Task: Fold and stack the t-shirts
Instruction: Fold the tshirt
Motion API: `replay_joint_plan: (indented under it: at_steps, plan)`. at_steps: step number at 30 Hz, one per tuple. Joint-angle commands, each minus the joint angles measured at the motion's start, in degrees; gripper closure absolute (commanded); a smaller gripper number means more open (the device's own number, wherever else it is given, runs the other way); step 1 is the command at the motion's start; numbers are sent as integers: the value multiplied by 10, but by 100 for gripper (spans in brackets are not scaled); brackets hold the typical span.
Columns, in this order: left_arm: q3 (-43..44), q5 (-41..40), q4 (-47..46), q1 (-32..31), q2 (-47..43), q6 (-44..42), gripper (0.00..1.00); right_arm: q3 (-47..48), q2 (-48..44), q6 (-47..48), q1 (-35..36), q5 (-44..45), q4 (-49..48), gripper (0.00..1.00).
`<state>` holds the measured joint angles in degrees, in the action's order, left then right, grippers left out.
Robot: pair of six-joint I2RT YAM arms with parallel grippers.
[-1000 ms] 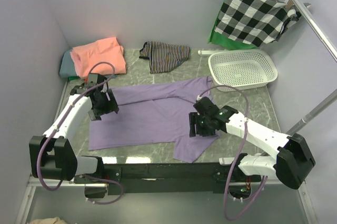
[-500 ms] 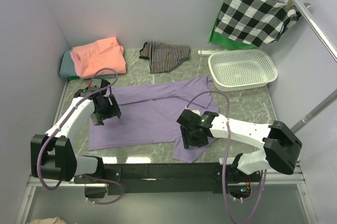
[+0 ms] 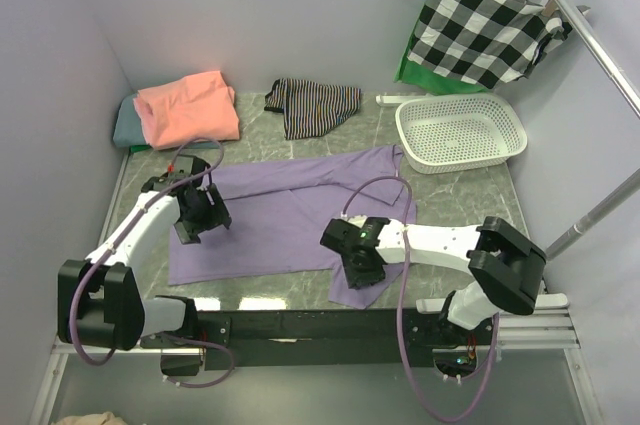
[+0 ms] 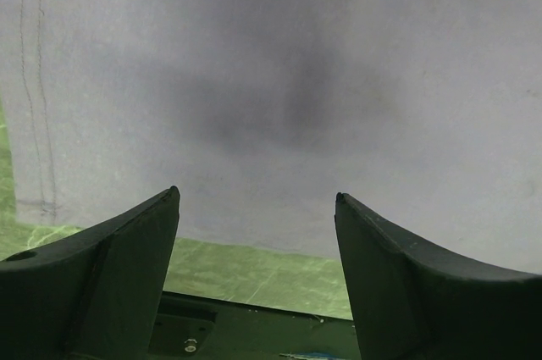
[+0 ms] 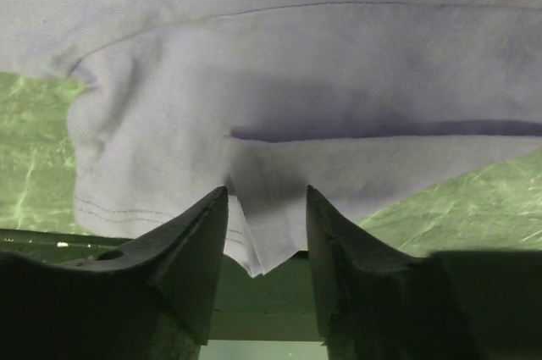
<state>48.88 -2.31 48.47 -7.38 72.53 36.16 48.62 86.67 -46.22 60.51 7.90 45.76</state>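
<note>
Under both grippers the purple shirt (image 3: pixel 290 215) lies flat, its far side already folded over; left gripper (image 4: pixel 256 195) wide open, empty, right gripper (image 5: pixel 266 192) half-open straddling its sleeve (image 5: pixel 152 148). Beyond them, pink shirt (image 3: pixel 185 105) looks done.

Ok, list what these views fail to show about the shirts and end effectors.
- Top view: the grey-teal shirt is mostly covered by the salmon-pink shirt, so its fold is unreadable.
- Top view: the right end effector and its arm hide part of the lavender shirt beneath them.
- Left wrist view: the left end effector sees cloth and the table edge, but contact cannot be judged.
</note>
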Motion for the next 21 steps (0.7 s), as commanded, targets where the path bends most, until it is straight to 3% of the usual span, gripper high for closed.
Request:
replay_joint_plan:
  at_steps: [1, 4, 5, 7, 21]
  plan:
    - [-12, 5, -17, -3, -26, 21, 22, -8, 5, -10, 3, 27, -8, 57]
    - [-9, -9, -10, -4, -31, 27, 22, -12, -4, -7, 3, 31, -12, 78]
    - [-10, -10, -9, -4, -34, 29, 22, -12, -11, -7, 3, 37, -8, 89]
    - [-10, -16, -6, -4, -39, 34, 22, -14, -22, -5, 2, 41, -4, 98]
    - [-35, -31, 51, -25, -96, 116, 25, -41, -232, -6, 0, 106, 14, 100]
